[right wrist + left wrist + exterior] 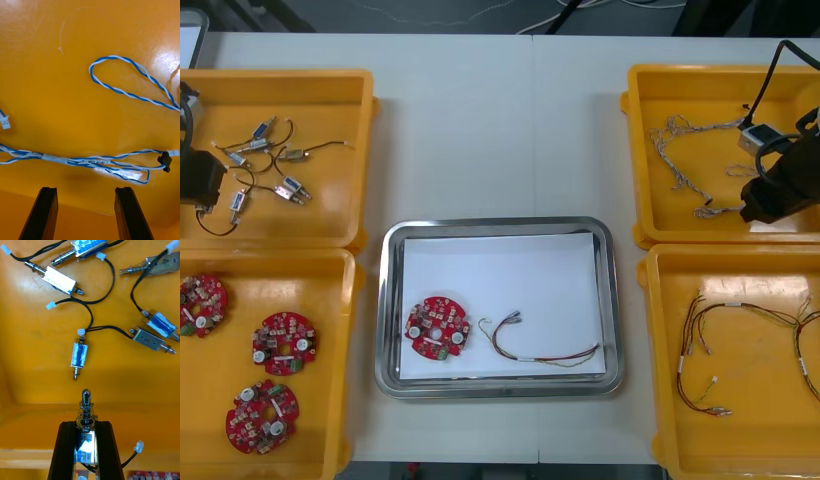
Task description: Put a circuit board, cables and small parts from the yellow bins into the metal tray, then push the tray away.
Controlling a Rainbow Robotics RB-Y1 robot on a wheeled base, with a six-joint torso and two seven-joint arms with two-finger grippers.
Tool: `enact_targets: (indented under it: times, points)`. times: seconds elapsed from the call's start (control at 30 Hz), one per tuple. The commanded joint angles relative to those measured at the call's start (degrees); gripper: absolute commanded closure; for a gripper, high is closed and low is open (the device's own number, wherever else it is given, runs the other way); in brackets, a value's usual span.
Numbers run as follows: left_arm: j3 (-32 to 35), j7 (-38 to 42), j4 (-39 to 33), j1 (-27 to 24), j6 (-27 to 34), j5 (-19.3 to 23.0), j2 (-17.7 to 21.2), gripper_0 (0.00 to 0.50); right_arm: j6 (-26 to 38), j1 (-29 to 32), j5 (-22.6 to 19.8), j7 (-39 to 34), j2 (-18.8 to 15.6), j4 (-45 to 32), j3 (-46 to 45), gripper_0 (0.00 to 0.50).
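Left claw (85, 426) clamps small metal part (86, 407); right claw (86, 192) hovers spread.

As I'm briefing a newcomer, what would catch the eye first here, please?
The middle tray holds a board and a red and yellow cable. The left gripper grips a small metal part over the far left bin; the right gripper, open, hovers over a blue and white cable.

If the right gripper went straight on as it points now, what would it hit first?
Probably the twisted blue and white cable lying across the line of the open right gripper, on the floor of the yellow bin; depth is hard to judge.
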Motion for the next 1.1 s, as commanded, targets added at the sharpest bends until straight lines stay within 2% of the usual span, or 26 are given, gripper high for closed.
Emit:
enact_targets:
  times: [0.03,0.17,0.27,0.4,0.5,0.7,0.73,0.77,0.8,0.83,0.9,1.1]
  points:
    - [1.99,1.53,-5.38,-0.91,3.98,1.48,0.43,0.500,-2.87,-2.22,-0.59,2.31,1.47,0.81,0.96,0.060]
    - [1.55,5.22,-9.95,-0.82,8.51,2.63,0.07,0.500,-3.84,-2.22,-0.59,2.22,2.17,0.81,1.31,0.060]
    - [1.03,7.94,-13.47,-0.29,8.51,3.59,-0.63,0.500,-3.84,-2.22,-0.59,2.48,2.61,0.81,1.31,0.059]
    - [0.85,11.99,-17.07,1.03,8.51,7.28,-1.95,0.500,-3.93,-2.22,-0.68,2.22,2.79,0.81,1.83,0.058]
    - [0.24,15.42,-20.24,1.82,8.51,9.75,-2.91,0.500,-4.37,-2.22,-0.68,2.22,2.79,0.81,2.80,0.088]
    - [-3.63,21.66,-25.86,2.87,8.51,9.83,-4.14,0.500,-5.51,-2.04,-0.94,2.40,2.79,0.81,4.12,0.103]
    - [-4.60,22.97,-27.00,3.14,8.51,9.57,-4.32,0.500,-5.51,-2.04,-1.12,2.22,2.87,0.72,4.12,0.131]
    - [-5.74,24.12,-28.06,3.31,8.51,9.22,-4.67,0.500,-5.51,-2.04,-1.12,2.13,2.87,0.81,4.12,0.215]
    - [-6.01,24.47,-28.23,3.31,8.51,9.22,-4.67,0.500,-5.51,-1.96,-1.12,2.13,2.79,0.81,4.03,0.238]
    - [-7.50,26.31,-29.55,3.49,8.51,9.22,-5.20,0.500,-5.51,-1.96,-1.21,2.22,2.79,0.81,4.03,0.407]
    - [-9.08,28.51,-30.78,3.49,8.51,9.22,-5.46,0.500,-5.51,-1.96,-1.30,2.13,2.79,0.81,4.03,0.498]
    - [-14.97,35.19,-33.86,3.40,8.51,8.34,-6.52,0.500,-5.42,-2.04,-1.65,2.40,2.79,0.81,3.24,0.500]
